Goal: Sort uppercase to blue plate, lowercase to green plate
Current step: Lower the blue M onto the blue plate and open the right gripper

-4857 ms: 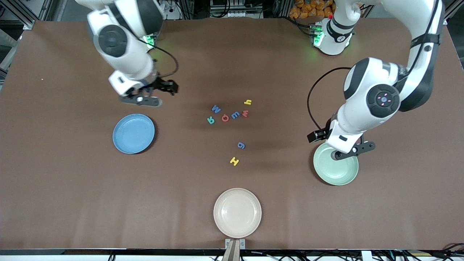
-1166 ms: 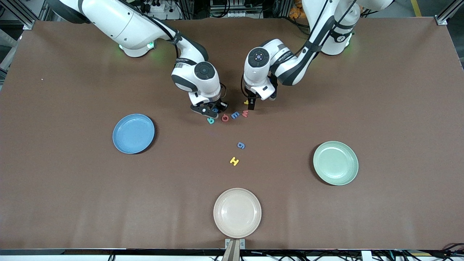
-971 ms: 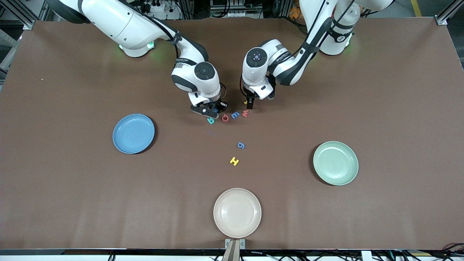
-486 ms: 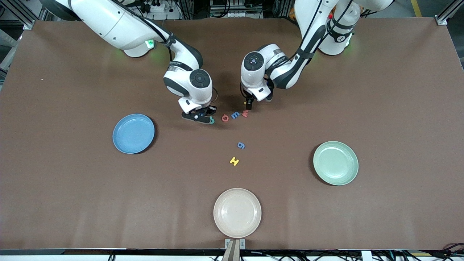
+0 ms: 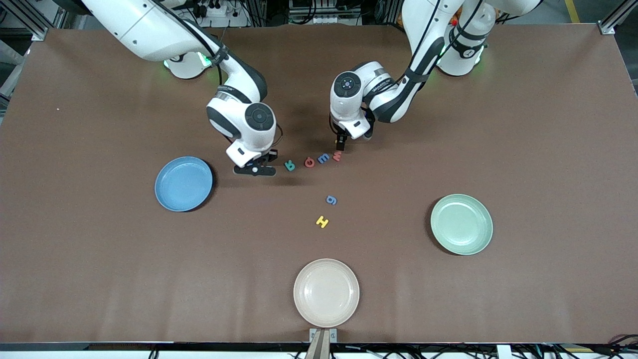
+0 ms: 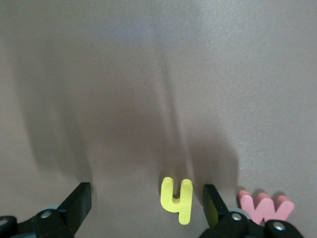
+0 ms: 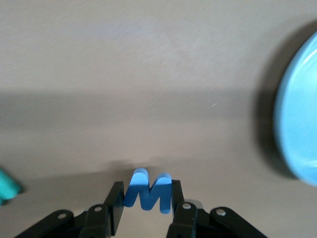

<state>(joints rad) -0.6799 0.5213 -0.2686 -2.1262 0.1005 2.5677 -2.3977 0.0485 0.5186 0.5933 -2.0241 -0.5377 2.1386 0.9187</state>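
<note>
My right gripper [image 5: 256, 167] is shut on the blue W [image 7: 147, 191] and holds it over bare table between the blue plate [image 5: 183, 183] and the teal R [image 5: 289, 165]. The plate's edge also shows in the right wrist view [image 7: 299, 134]. My left gripper [image 5: 340, 144] is open with its fingers on either side of the yellow h [image 6: 177, 199], which lies flat close to one finger. The red w [image 6: 266, 208] lies just outside that finger. On the table lie the red G [image 5: 309, 162], blue m [image 5: 323, 158], red w [image 5: 337, 156], blue g [image 5: 331, 200] and yellow H [image 5: 322, 221]. The green plate [image 5: 461, 224] is empty.
A cream plate [image 5: 326, 292] stands nearest the front camera at the table's middle. The letters R, G, m and w lie in a tight row between the two grippers. Both arms reach in close together over the table's centre.
My right gripper has taken the blue W out of the row and carried it toward the blue plate. My left gripper has moved from over the green plate down to the yellow h.
</note>
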